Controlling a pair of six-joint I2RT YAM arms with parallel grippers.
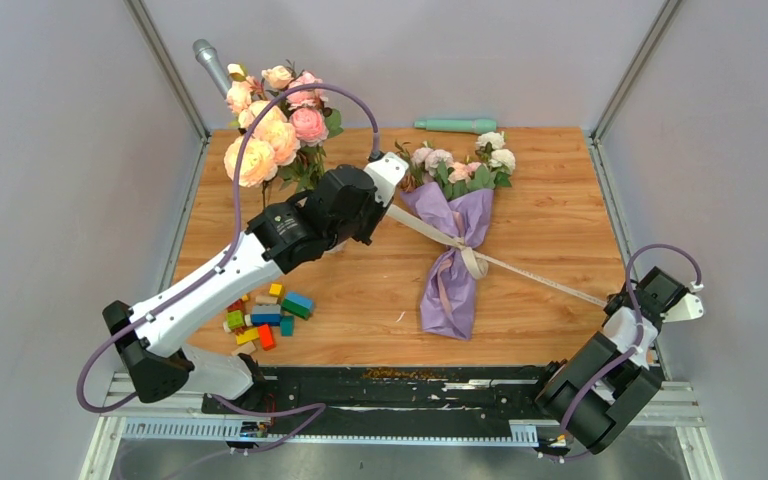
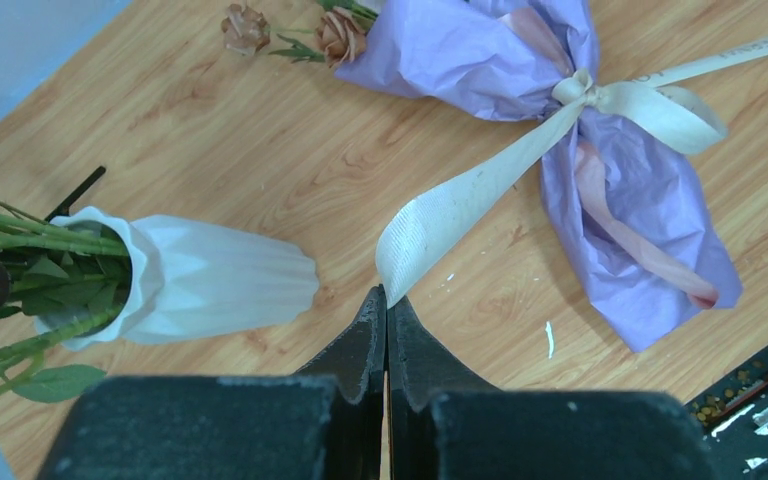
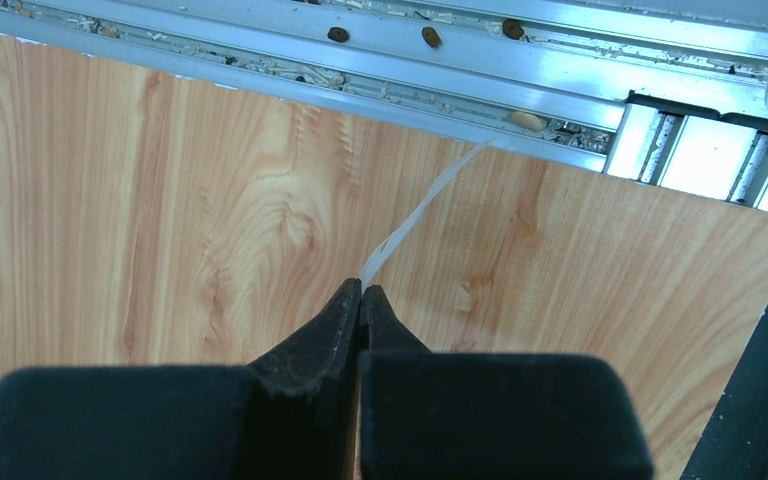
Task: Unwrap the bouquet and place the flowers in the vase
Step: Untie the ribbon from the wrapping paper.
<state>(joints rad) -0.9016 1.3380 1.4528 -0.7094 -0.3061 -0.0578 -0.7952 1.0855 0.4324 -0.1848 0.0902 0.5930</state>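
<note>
The bouquet (image 1: 454,245) lay flat near the middle of the worktop (image 1: 360,290). Its lilac paper was gathered at the waist, the flowers (image 1: 460,162) pointed toward the far edge, and the paper tail pointed toward the near edge. The beige ribbon (image 2: 470,190) was knotted round the waist and ran out in a straight line to both sides.

The left pincer (image 2: 387,305) was pressed together on one ribbon end, just left of the bouquet. The right pincer (image 3: 362,290) was pressed together on the thin far end, down by the right near corner of the worktop.

The white ribbed vase (image 2: 220,285) stood close to the left pincer, apart from the bouquet, with green stems in its mouth. From above the left arm hid most of it, and peach and pink blooms (image 1: 275,125) rose behind that arm. Coloured blocks (image 1: 265,318) sat in a loose cluster near the front left.
</note>
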